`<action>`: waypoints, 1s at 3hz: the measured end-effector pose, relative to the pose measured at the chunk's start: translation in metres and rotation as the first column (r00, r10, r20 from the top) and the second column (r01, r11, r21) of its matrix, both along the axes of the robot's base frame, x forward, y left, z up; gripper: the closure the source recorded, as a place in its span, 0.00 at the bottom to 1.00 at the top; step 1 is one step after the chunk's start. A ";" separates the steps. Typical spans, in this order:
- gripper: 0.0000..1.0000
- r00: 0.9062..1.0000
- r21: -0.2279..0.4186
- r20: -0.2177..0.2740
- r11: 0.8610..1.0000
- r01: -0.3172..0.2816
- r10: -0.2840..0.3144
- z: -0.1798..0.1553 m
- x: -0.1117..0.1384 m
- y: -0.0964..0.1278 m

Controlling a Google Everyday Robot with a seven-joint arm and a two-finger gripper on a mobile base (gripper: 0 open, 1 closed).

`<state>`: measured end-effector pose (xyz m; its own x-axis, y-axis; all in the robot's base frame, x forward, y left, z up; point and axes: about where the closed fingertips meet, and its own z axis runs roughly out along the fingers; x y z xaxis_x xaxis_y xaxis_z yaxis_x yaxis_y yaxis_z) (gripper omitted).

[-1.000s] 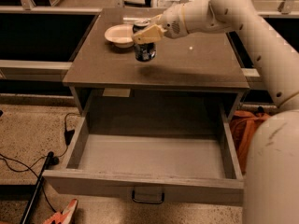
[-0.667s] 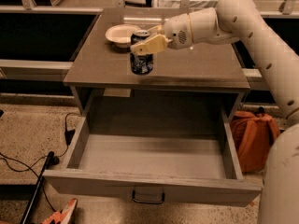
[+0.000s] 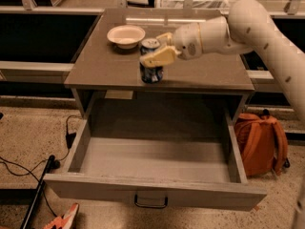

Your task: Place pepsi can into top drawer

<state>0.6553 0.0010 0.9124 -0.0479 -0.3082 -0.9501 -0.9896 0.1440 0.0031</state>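
Observation:
The pepsi can (image 3: 151, 72) is dark blue with a silver top and is upright near the front edge of the table top. My gripper (image 3: 157, 49) is shut on the pepsi can, with one yellow finger (image 3: 155, 57) across its front and the other behind it. My white arm reaches in from the right. The top drawer (image 3: 152, 154) is pulled fully open below the table top, grey and empty inside, with a small dark handle (image 3: 150, 202) on its front.
A cream-white bowl (image 3: 126, 35) sits on the table top (image 3: 209, 70) behind and left of the can. An orange backpack (image 3: 259, 142) leans on the floor right of the drawer. Black cables (image 3: 28, 168) lie on the floor at left.
My gripper has carried the can forward and down, from beside the bowl to the table's front edge above the open drawer.

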 end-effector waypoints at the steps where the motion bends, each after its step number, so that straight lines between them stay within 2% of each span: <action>1: 1.00 0.995 -0.049 0.098 0.998 -0.027 0.032 -0.026 -0.050 -0.022; 2: 1.00 0.992 -0.078 0.081 0.993 -0.093 0.099 -0.061 -0.093 -0.033; 3: 1.00 0.992 -0.081 0.075 0.992 -0.093 0.099 -0.067 -0.095 -0.032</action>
